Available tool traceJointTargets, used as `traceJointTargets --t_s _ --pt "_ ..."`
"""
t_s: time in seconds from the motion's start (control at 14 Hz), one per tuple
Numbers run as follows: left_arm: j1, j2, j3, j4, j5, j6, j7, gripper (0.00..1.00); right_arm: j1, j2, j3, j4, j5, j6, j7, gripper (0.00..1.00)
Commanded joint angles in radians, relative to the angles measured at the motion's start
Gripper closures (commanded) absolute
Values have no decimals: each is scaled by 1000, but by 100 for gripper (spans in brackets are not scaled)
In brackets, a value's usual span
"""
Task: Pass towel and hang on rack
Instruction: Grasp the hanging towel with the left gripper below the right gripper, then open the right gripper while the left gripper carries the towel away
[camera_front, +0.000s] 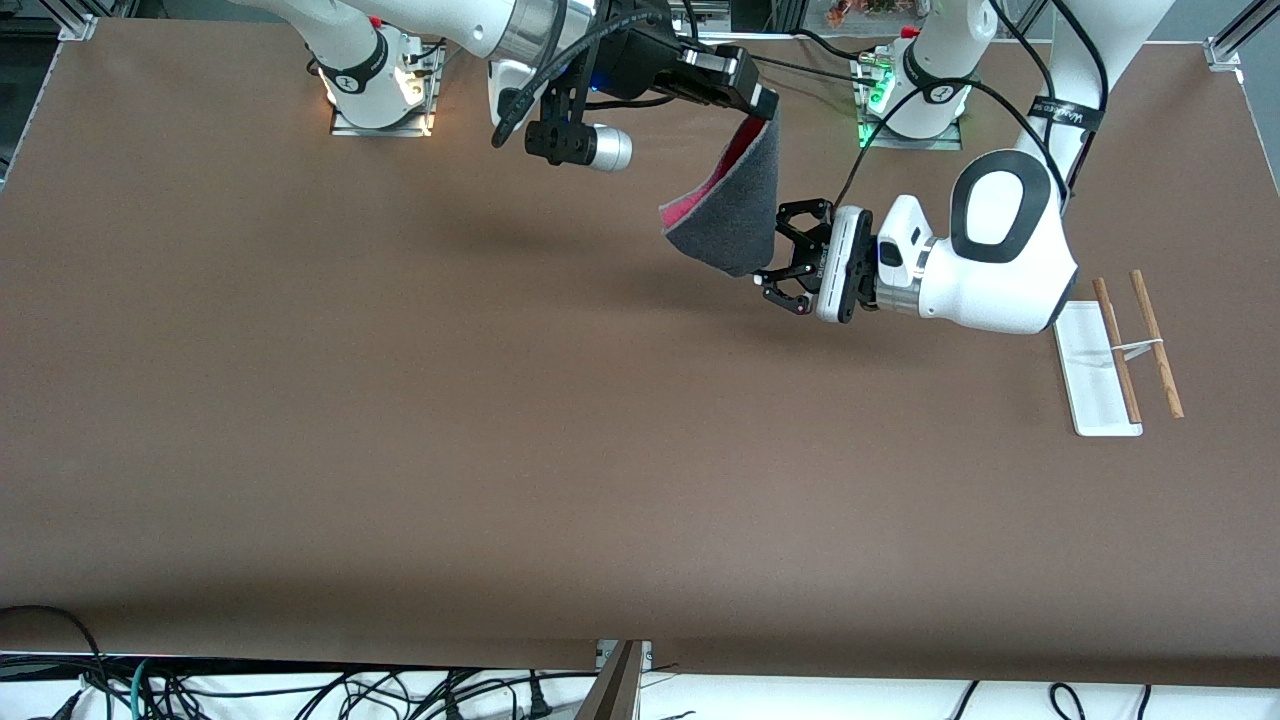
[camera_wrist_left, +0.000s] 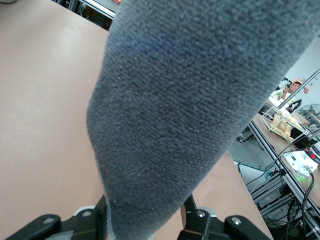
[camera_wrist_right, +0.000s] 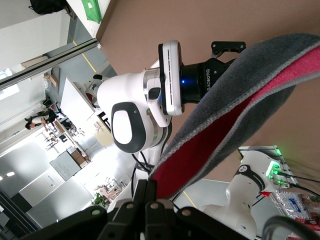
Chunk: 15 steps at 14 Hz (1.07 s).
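The towel (camera_front: 735, 215) hangs in the air over the table's middle, dark grey outside and pink-red inside its fold. My right gripper (camera_front: 768, 108) is shut on its top corner; the right wrist view shows the pink face (camera_wrist_right: 235, 120) running out from the closed fingertips (camera_wrist_right: 161, 194). My left gripper (camera_front: 772, 247) reaches in sideways at the towel's lower edge. Its fingers stand apart on either side of the grey cloth (camera_wrist_left: 185, 110), which fills the left wrist view. The rack (camera_front: 1095, 370) lies on the table toward the left arm's end, its two wooden rods (camera_front: 1157, 343) beside the white base.
The brown table (camera_front: 500, 420) lies under both arms. Cables (camera_front: 300, 690) run along the table's edge nearest the front camera. Both arm bases (camera_front: 375, 75) stand at the farthest edge.
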<state>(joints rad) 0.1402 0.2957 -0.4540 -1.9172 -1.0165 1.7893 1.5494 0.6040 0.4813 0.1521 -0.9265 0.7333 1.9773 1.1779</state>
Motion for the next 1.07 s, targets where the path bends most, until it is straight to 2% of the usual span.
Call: traceJointTargets --t_s 0.0,0.07,0.29,0.36,0.43,0.5,1.0 --pt "19 -32 -6 -36 -34 13 113 88 -1 8 7 18 18 6 14 100" --pt "28 -30 -6 -39 -34 4 141 100 -1 8 7 18 18 6 14 100" --pt "47 -30 -5 -43 -34 -27 147 100 -1 8 7 18 18 8 13 100" --pt "47 -30 -6 -43 -34 -30 147 100 -3 8 7 17 20 8 13 94" --pt "47 -30 -6 -42 -34 -31 147 100 -4 8 7 17 20 8 14 36" --pt "47 -30 -6 -42 -34 -34 147 100 -7 8 7 15 20 8 17 0" --pt "52 -32 -6 -39 -34 -41 130 100 -87 0 4 11 138 22 2 0"
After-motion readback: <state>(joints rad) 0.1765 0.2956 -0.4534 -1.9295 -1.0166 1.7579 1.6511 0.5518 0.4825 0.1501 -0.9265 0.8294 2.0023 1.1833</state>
